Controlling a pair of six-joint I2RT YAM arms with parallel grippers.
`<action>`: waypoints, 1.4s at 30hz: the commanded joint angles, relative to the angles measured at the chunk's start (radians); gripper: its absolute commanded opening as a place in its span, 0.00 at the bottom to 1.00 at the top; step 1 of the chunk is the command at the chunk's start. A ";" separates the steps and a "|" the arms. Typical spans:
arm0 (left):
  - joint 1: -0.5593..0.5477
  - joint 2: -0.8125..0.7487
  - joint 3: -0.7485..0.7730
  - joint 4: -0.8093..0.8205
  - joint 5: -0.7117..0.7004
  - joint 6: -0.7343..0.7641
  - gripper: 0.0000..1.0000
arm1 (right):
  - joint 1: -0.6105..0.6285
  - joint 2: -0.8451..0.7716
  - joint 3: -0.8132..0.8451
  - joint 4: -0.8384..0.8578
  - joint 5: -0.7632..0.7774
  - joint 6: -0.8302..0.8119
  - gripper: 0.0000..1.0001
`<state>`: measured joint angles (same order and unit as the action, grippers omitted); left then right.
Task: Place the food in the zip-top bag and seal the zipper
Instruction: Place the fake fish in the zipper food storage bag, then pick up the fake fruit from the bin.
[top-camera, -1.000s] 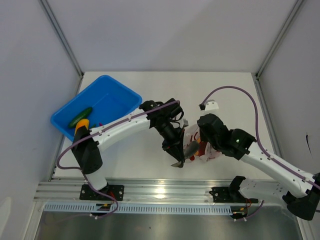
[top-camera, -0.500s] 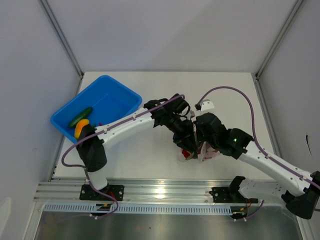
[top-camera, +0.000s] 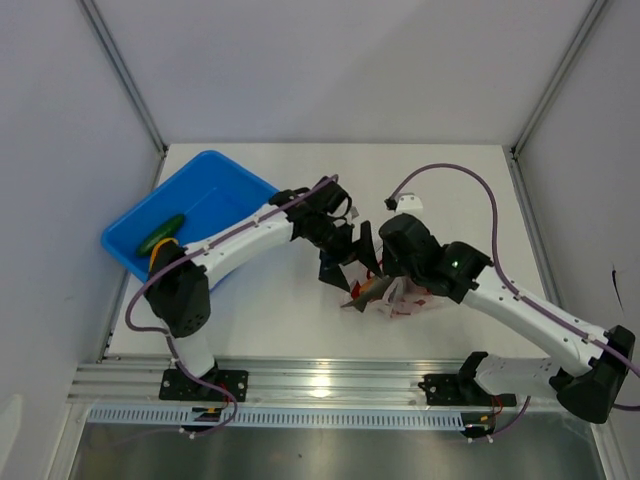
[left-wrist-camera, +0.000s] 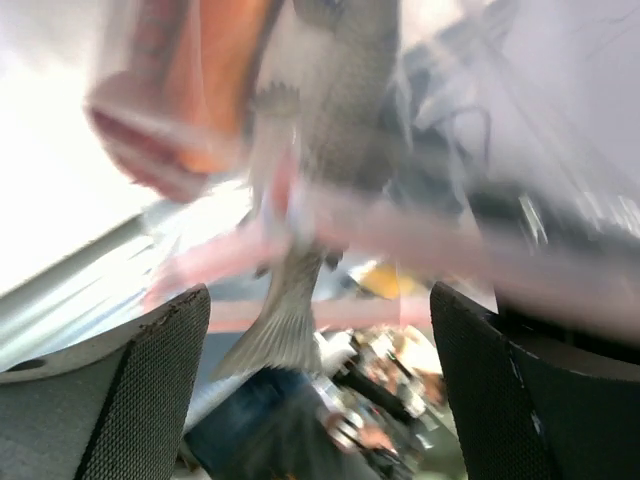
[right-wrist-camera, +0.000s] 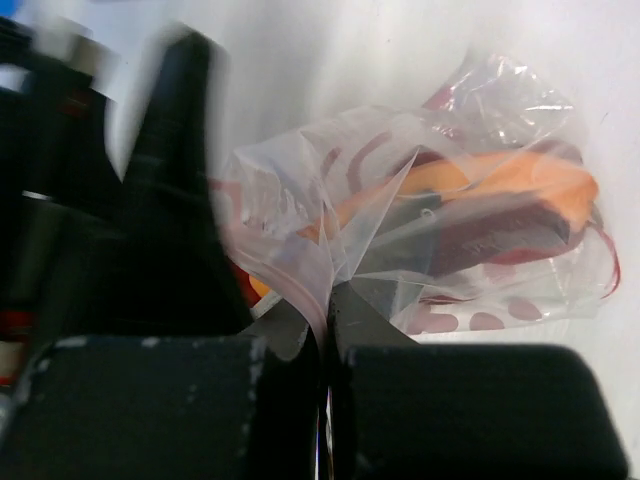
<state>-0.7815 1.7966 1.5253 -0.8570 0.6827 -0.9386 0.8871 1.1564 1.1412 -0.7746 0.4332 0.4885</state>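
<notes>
The zip-top bag (top-camera: 412, 300) lies crumpled at mid table, and my right gripper (right-wrist-camera: 325, 315) is shut on its mouth edge, pinching the pink zipper (right-wrist-camera: 285, 265). Orange food (right-wrist-camera: 500, 175) and red pieces show through the clear plastic. A grey fish (top-camera: 363, 291) pokes out of the bag's mouth; in the left wrist view its body (left-wrist-camera: 335, 110) passes the blurred zipper (left-wrist-camera: 430, 235), tail towards the camera. My left gripper (top-camera: 347, 262) hovers open just left of the bag, fingers (left-wrist-camera: 130, 390) wide apart and touching nothing. A green vegetable (top-camera: 160, 234) and an orange piece (top-camera: 161, 260) lie in the blue bin.
The blue plastic bin (top-camera: 215, 205) stands at the table's far left, under the left arm. White walls close in the table on three sides. A metal rail (top-camera: 330, 375) runs along the near edge.
The left gripper carried the fish to the bag's mouth and opened. The fish now rests in the mouth. The right gripper kept its pinch on the bag.
</notes>
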 joint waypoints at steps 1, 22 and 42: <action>0.036 -0.175 -0.005 -0.002 -0.090 0.194 0.91 | -0.023 0.012 0.068 0.008 -0.022 0.082 0.00; 0.231 -0.686 -0.186 -0.120 -0.736 0.526 0.96 | -0.774 0.038 0.238 -0.156 -0.694 0.027 0.00; 0.639 -0.617 -0.284 -0.157 -0.887 0.508 0.94 | -0.778 0.104 0.262 -0.124 -0.806 0.035 0.00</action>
<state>-0.2138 1.1549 1.2049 -1.0016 -0.1368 -0.4179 0.0803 1.2438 1.3735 -0.9298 -0.3706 0.5243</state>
